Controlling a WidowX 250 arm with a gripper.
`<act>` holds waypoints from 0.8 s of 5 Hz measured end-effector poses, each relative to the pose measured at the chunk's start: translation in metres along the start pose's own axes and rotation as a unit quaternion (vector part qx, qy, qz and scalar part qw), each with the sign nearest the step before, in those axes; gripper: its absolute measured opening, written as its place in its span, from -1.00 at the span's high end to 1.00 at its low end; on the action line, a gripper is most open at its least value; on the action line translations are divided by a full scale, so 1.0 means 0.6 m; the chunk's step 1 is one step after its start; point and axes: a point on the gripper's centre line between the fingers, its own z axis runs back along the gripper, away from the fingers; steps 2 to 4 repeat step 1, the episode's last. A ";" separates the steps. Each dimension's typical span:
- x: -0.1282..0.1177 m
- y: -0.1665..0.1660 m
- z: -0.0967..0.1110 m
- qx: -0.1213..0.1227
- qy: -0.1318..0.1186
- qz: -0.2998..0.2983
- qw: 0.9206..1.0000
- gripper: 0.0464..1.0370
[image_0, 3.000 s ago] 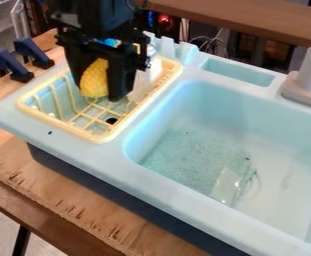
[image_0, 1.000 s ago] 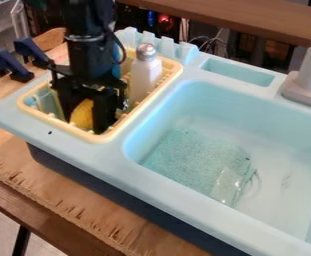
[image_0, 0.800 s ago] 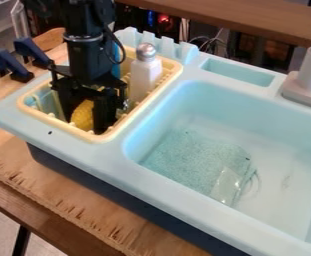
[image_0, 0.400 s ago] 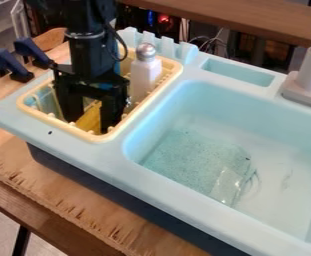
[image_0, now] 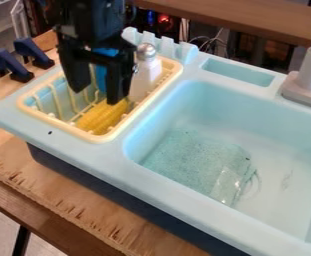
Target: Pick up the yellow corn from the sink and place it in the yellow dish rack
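The black gripper (image_0: 98, 99) hangs over the cream dish rack (image_0: 101, 138), its two fingers apart with nothing held between them. Below the fingertips a yellow corn cob (image_0: 103, 117) lies in the front end of the rack, slanting up to the right. A white shaker (image_0: 145, 75) with a metal top stands in the rack, just right of the gripper. Behind the fingers, part of a blue object (image_0: 102, 75) shows.
Right of the rack is the light blue sink basin (image_0: 184, 100), with a speckled teal cloth (image_0: 194, 157) and a clear plastic piece (image_0: 227, 185) inside. A grey faucet (image_0: 310, 75) stands at the right. Dark blue clamps (image_0: 12, 65) sit at the upper left.
The gripper first came down into the rack with the corn between its fingers. It has since opened and risen, and the corn now lies in the rack.
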 end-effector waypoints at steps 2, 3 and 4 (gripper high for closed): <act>0.003 -0.025 0.042 0.014 -0.004 -0.036 0.999 -0.93; 0.003 -0.025 0.042 0.014 -0.004 -0.036 0.999 -0.93; 0.003 -0.025 0.042 0.014 -0.004 -0.036 0.999 -0.93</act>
